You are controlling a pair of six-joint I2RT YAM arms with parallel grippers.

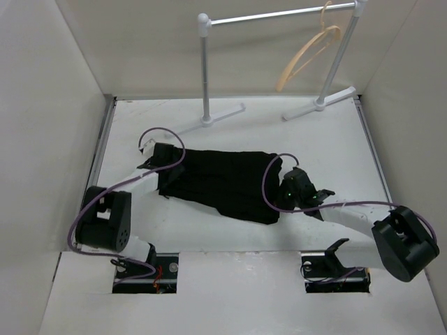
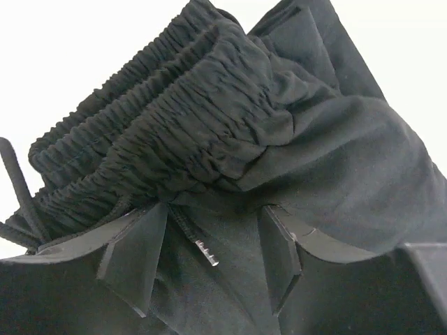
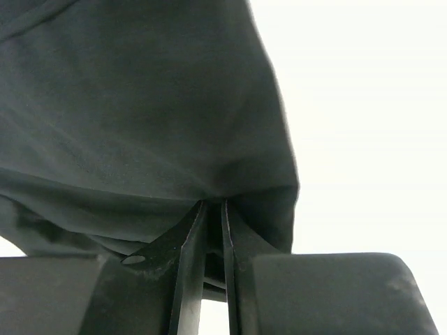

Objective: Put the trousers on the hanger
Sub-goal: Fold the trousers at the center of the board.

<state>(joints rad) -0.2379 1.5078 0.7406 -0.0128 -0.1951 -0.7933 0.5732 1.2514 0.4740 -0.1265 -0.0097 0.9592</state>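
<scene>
The black trousers (image 1: 223,183) lie folded flat on the white table, gathered waistband to the left. The tan wooden hanger (image 1: 307,52) hangs tilted on the rail at the back right, far from both arms. My left gripper (image 1: 162,157) is at the waistband end. In the left wrist view it (image 2: 209,258) is part open, jaws apart over the cloth, the ribbed waistband (image 2: 174,118) ahead and a metal-tipped drawstring (image 2: 202,251) between the fingers. My right gripper (image 1: 286,185) is at the right edge of the trousers. In the right wrist view it (image 3: 213,209) is shut on a pinch of the black fabric (image 3: 140,105).
The white-and-silver garment rail (image 1: 279,14) stands at the back on two white feet (image 1: 223,115). White walls close in the left, right and back. Purple cables loop over both wrists. Two cut-outs for the arm bases (image 1: 335,269) are at the near edge.
</scene>
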